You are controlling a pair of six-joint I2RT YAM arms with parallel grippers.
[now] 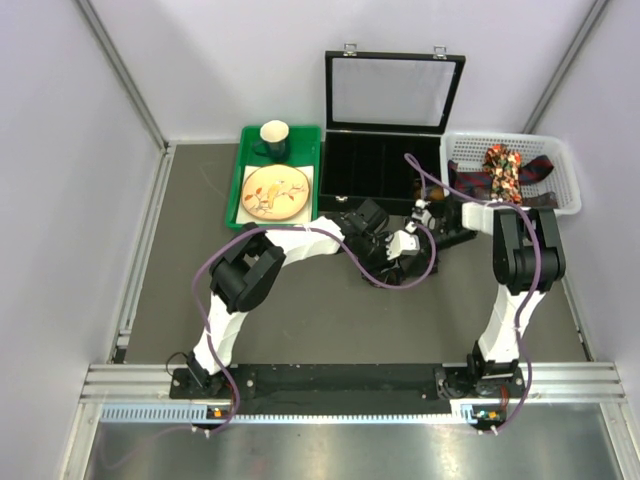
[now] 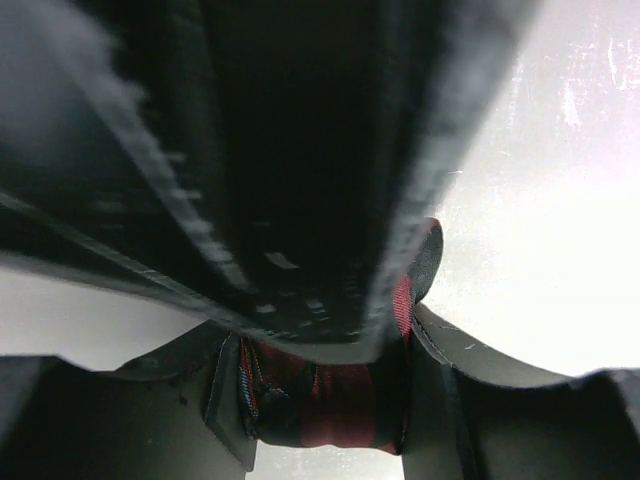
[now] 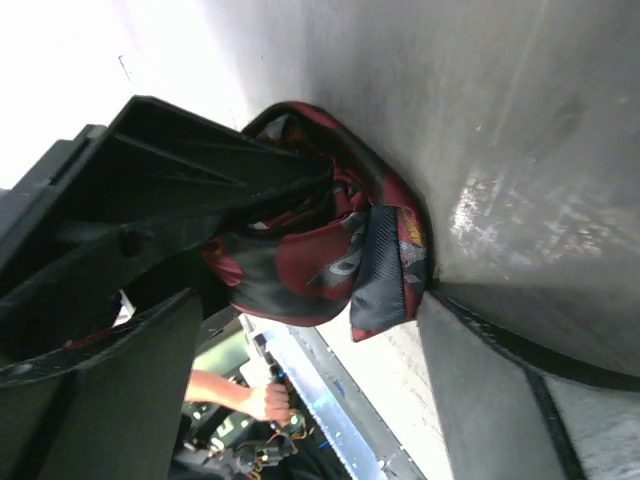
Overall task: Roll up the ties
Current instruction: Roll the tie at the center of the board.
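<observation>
A rolled dark red and navy tie (image 2: 335,395) sits squeezed between the fingers of my left gripper (image 2: 325,400), which is shut on it. In the right wrist view the same tie (image 3: 320,250) is a bundle held up by the black left gripper (image 3: 170,180). My right gripper (image 3: 300,315) stands open just under it, and the roll's edge lies close to its right finger (image 3: 480,380). In the top view both grippers, left (image 1: 385,245) and right (image 1: 412,238), meet in front of the black box. More ties (image 1: 505,172), one of them floral, lie in the white basket (image 1: 560,160).
A black compartment box (image 1: 385,165) with its lid raised stands just behind the grippers. A green tray (image 1: 245,140) at the back left carries a plate (image 1: 275,192) and a cup (image 1: 274,135). Purple cables loop round both arms.
</observation>
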